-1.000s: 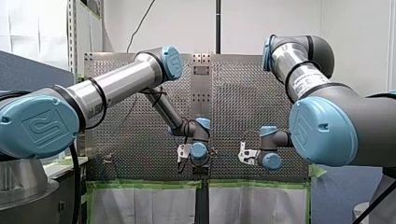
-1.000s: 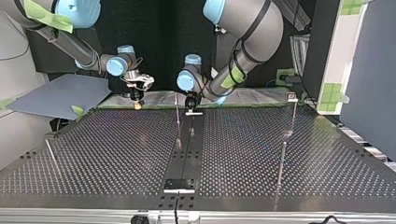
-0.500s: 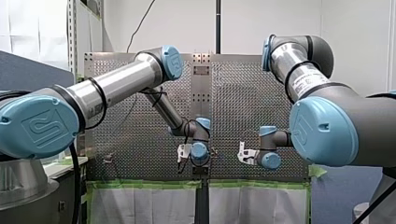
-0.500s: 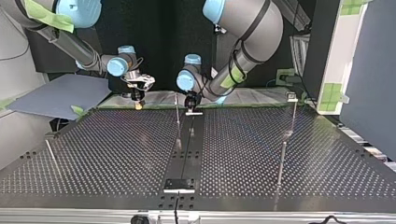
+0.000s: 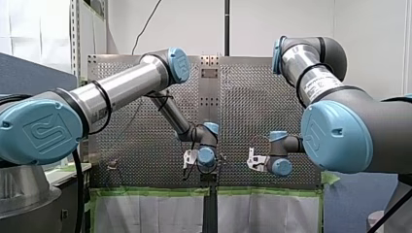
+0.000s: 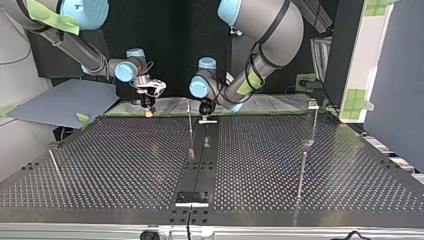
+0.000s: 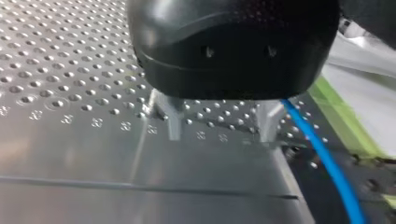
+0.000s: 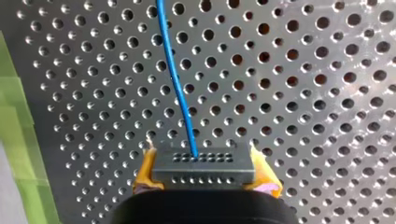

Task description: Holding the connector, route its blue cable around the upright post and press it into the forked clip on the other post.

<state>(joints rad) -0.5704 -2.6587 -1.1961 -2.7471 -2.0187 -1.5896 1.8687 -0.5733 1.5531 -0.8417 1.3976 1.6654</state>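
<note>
Blue cable (image 8: pixel 177 84) runs straight fwd off connector (image 8: pixel 204 168).

Only slight shifts, all within the last second. In the top view, a small drift of my right pincer (image 6: pixel 149 111) toward the view's right, nearer the thin upright post (image 6: pixel 190 127), with the connector (image 8: pixel 203 165) carried along in its grip. A fainter drift of my left pincer (image 6: pixel 205 114) toward that same side. In the front view, the same seen as both wrists edging toward the view's left.
</note>
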